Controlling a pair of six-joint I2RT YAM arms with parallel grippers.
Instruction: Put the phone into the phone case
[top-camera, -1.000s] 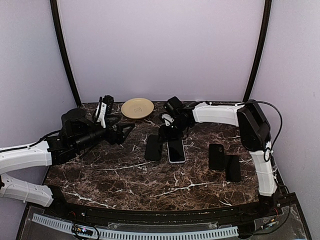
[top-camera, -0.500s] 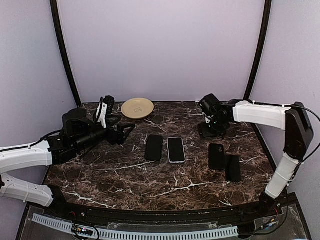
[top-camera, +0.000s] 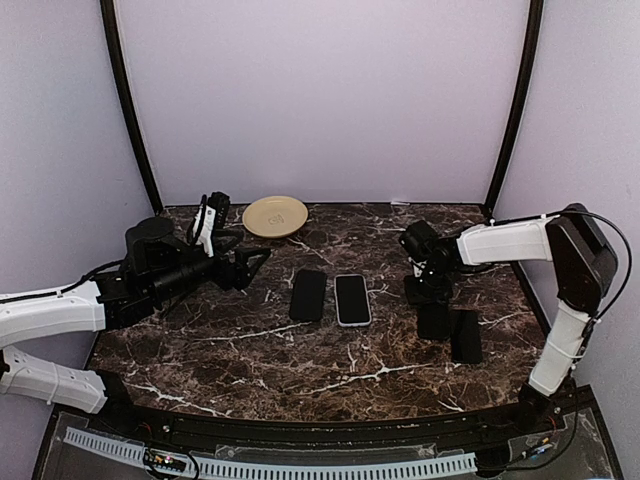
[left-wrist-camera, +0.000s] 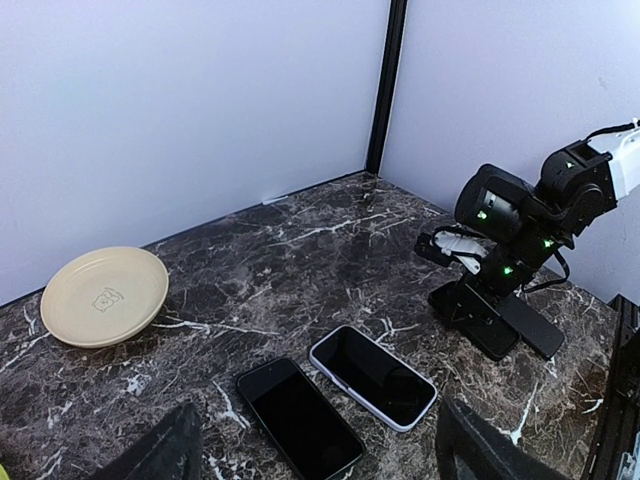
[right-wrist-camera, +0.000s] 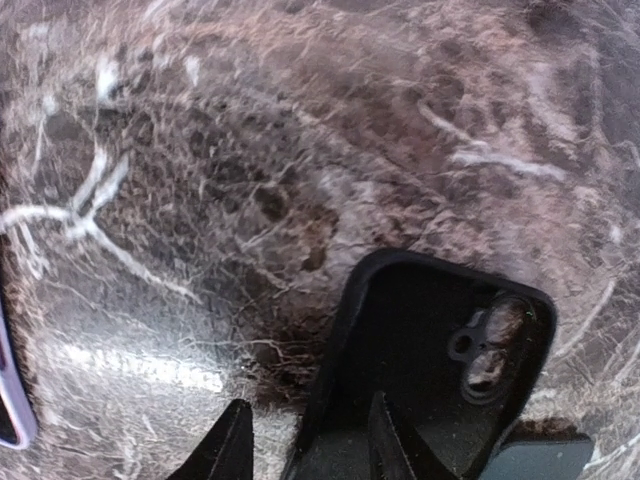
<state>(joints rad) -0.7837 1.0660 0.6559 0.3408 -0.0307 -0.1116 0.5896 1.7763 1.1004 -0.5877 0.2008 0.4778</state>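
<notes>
A bare black phone (top-camera: 308, 295) and a phone with a pale rim (top-camera: 352, 299) lie side by side at mid table; both also show in the left wrist view, the black phone (left-wrist-camera: 300, 420) and the pale-rimmed phone (left-wrist-camera: 372, 375). An empty black phone case (top-camera: 432, 318) with a camera cutout lies to their right, open side up (right-wrist-camera: 440, 350). My right gripper (top-camera: 422, 292) is low over its far-left corner, open (right-wrist-camera: 305, 445), one finger inside the case and one outside its wall. My left gripper (top-camera: 245, 265) is open and empty, hovering left of the phones.
A second dark flat slab (top-camera: 465, 335) lies just right of the case. A cream plate (top-camera: 275, 215) sits at the back, and the black-and-white thing left of it is part of my left gripper. Black frame posts rise at both back corners.
My right arm has swung from over the two middle phones to the right, then come down onto the black case. The left arm and the phones have not moved.
</notes>
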